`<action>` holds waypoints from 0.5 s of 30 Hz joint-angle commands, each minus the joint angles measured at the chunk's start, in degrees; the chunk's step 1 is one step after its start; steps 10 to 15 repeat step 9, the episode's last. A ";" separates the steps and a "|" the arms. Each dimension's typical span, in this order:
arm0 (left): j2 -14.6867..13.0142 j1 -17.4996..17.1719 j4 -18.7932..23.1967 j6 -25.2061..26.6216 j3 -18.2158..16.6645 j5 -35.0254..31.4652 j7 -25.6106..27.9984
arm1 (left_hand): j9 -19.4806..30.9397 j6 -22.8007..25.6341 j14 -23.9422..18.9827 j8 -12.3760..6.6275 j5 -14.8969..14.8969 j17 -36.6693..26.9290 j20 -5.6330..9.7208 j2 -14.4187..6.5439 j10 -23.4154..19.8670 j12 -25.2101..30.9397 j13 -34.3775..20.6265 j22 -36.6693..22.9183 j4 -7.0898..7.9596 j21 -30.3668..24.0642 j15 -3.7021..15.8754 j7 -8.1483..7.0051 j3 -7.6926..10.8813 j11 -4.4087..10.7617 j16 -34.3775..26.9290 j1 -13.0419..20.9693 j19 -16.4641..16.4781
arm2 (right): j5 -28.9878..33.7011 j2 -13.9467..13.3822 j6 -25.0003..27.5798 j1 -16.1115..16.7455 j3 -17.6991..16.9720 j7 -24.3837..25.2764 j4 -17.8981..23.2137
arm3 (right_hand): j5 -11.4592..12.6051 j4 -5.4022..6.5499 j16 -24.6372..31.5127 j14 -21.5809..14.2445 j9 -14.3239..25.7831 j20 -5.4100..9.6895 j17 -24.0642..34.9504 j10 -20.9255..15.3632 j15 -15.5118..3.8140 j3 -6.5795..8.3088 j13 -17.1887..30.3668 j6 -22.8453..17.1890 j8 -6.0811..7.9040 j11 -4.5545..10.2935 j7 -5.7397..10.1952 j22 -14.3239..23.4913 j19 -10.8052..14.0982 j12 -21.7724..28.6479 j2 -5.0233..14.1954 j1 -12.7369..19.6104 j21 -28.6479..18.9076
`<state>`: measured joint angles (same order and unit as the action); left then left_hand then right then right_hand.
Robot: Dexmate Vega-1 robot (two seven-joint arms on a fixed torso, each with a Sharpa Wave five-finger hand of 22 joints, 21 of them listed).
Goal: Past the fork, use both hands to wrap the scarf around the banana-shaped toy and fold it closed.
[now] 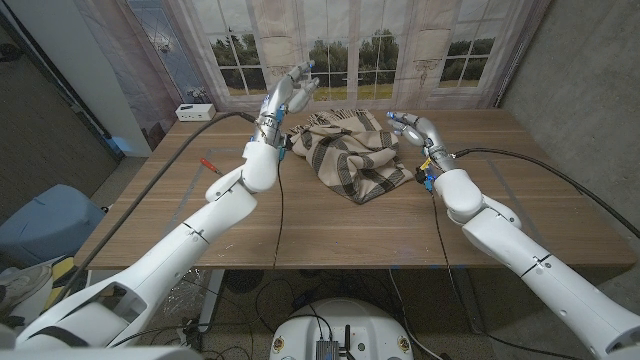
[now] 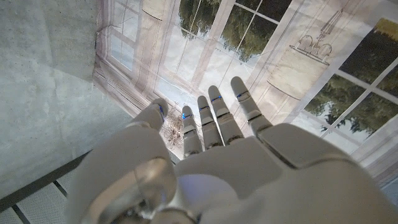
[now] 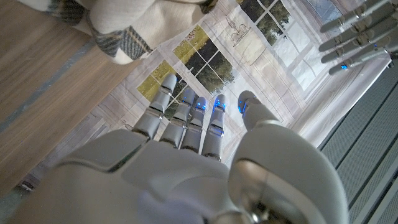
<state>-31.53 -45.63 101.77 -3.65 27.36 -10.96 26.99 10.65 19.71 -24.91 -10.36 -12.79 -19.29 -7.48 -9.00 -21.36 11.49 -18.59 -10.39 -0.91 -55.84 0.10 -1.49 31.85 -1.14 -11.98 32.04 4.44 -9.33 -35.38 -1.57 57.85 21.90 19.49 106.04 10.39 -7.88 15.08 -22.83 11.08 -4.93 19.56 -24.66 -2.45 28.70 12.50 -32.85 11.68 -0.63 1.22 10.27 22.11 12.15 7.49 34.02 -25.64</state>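
Head view: scarf (image 1: 348, 152), cream with dark stripes, lies bunched near the middle of the table's (image 1: 330, 235) far edge; banana-shaped toy cannot be made out. Left hand (image 1: 286, 98) raised above the scarf's left end, fingers straight, slightly apart, holding nothing. Right hand (image 1: 415, 129) just beside the scarf's right end, fingers gently curved, empty. A small red-handled item (image 1: 209, 163) lies near the table's left edge; type unclear.

Left wrist view: left hand (image 2: 214, 140) against the window backdrop (image 2: 311, 68), fingers (image 2: 214, 115) extended, close together.

Right wrist view: right hand (image 3: 199, 134), fingers extended side by side; scarf fold (image 3: 118, 28) on the table beyond; left hand's fingertips (image 3: 357, 40) visible.
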 commanded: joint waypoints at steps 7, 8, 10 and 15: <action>-2.48 -4.33 -10.58 -14.18 -7.19 26.92 -14.94 | 0.22 -0.94 1.45 -0.22 -0.15 -0.46 -1.55 -0.97 1.28 0.28 0.02 -0.49 2.00 1.04 -2.63 2.24 -0.22 -2.15 -0.36 -2.80 -3.02 | 3.74 11.38 -7.42 7.95 0.00 18.10 4.71 | 0.19 -0.69 0.33 -0.26 0.05 -0.63 0.12 -0.87 -0.08 -0.48 0.01 -1.25 0.50 -0.91 -0.95 0.27 -0.46 0.47 0.11 0.53 0.53; -2.38 -4.38 -10.87 -14.07 -7.29 27.73 -15.27 | 0.23 -1.03 1.58 -0.24 -0.14 -0.50 -1.65 -1.08 1.46 0.29 0.02 -0.51 2.19 1.07 -2.97 2.69 -0.18 -2.42 -0.41 -3.06 -3.13 | 3.60 11.83 -8.17 8.05 0.16 18.07 5.06 | 0.19 -0.68 0.34 -0.28 0.05 -0.64 0.13 -0.86 -0.08 -0.49 0.01 -1.22 0.49 -0.91 -0.95 0.27 -0.45 0.46 0.12 0.52 0.53; -2.39 -4.49 -10.85 -13.80 -7.39 28.31 -15.43 | 0.24 -1.50 2.19 -0.15 -0.14 -0.54 -1.92 -1.28 2.01 0.21 0.02 -0.55 2.45 1.23 -3.43 3.03 -0.01 -2.69 -0.32 -3.38 -3.61 | 3.80 12.34 -8.63 8.07 0.32 18.33 5.51 | 0.21 -0.67 0.41 -0.41 0.04 -0.72 0.13 -0.81 -0.03 -0.51 0.00 -0.95 0.35 -0.92 -0.91 0.27 -0.37 0.43 0.14 0.49 0.52; -2.39 -4.49 -10.85 -13.80 -7.39 28.31 -15.43 | 0.24 -1.50 2.19 -0.15 -0.14 -0.54 -1.92 -1.28 2.01 0.21 0.02 -0.55 2.45 1.23 -3.43 3.03 -0.01 -2.69 -0.32 -3.38 -3.61 | 3.80 12.34 -8.63 8.07 0.32 18.33 5.51 | 0.21 -0.67 0.41 -0.41 0.04 -0.72 0.13 -0.81 -0.03 -0.51 0.00 -0.95 0.35 -0.92 -0.91 0.27 -0.37 0.43 0.14 0.49 0.52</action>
